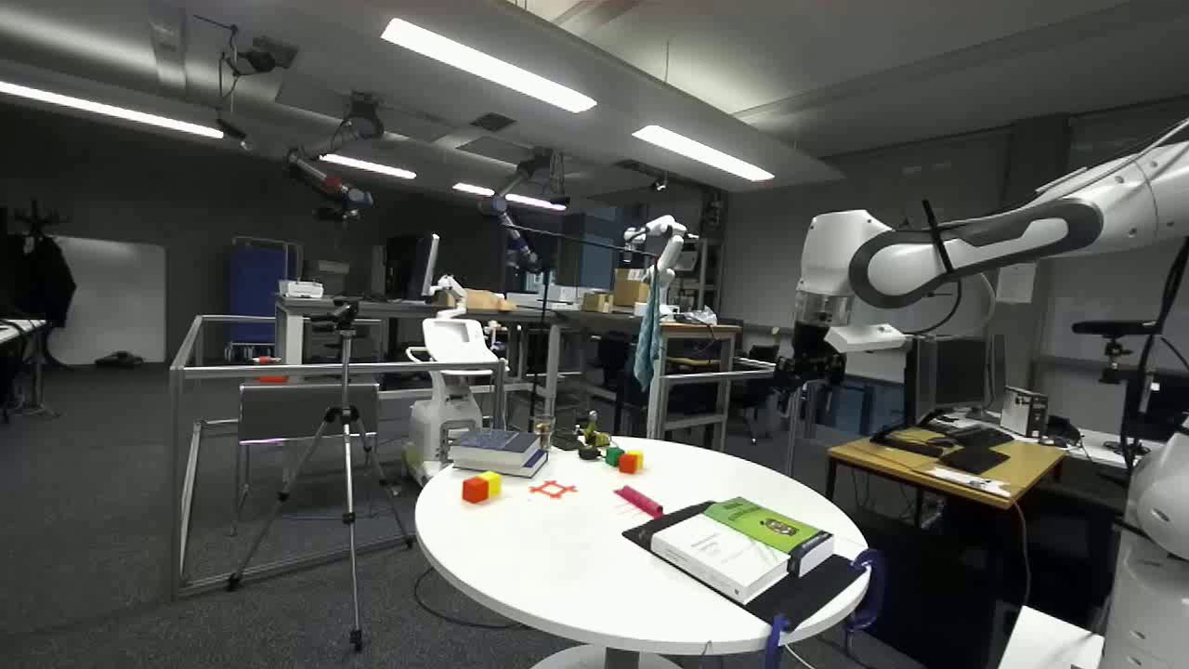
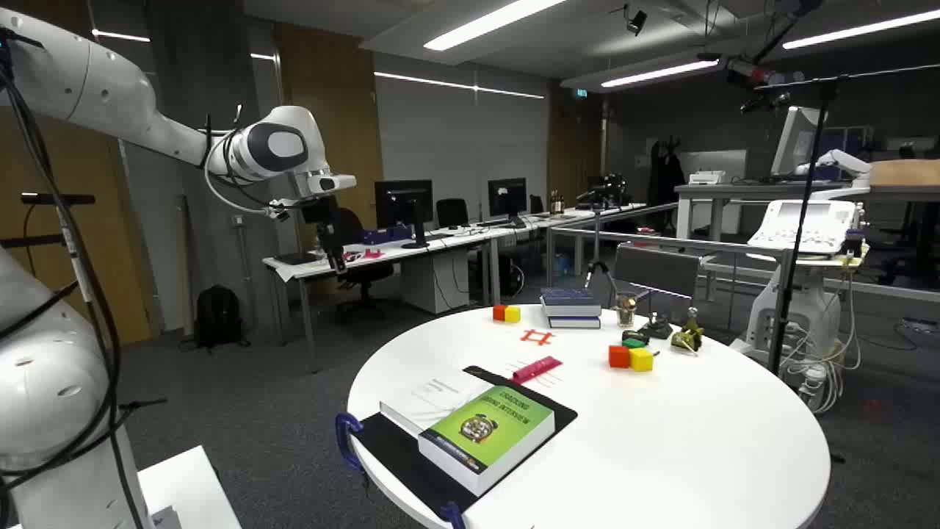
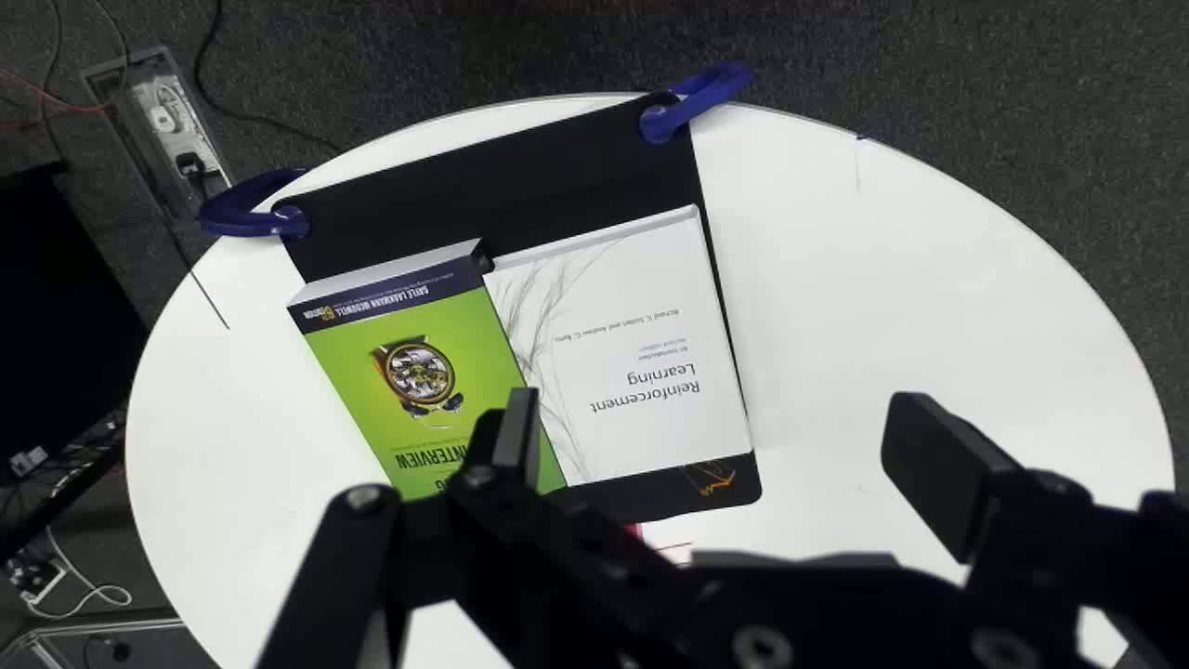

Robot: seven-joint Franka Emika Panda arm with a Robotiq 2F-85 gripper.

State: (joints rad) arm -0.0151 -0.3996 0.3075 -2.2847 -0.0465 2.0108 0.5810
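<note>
My gripper (image 3: 713, 418) stands wide open in the wrist view, with nothing between its fingers. Both exterior views place the gripper (image 1: 810, 372) high in the air, well above tabletop height and touching nothing. Nearest below are two thick books lying flat side by side: a green one (image 3: 418, 372) and a white one (image 3: 641, 353) titled "Reinforcement Learning". Both rest on a black mat (image 3: 492, 186) at the edge of a round white table (image 2: 698, 441). One finger covers part of the green book in the wrist view.
Two blue clamps, one a dark C-clamp (image 3: 697, 100), grip the mat at the rim. Farther across lie a magenta piece (image 2: 536, 369), an orange frame (image 2: 537, 337), red (image 2: 619, 357) and yellow cubes (image 2: 641, 359), stacked blue books (image 2: 570, 303), a glass (image 2: 626, 312) and a figurine (image 2: 688, 338).
</note>
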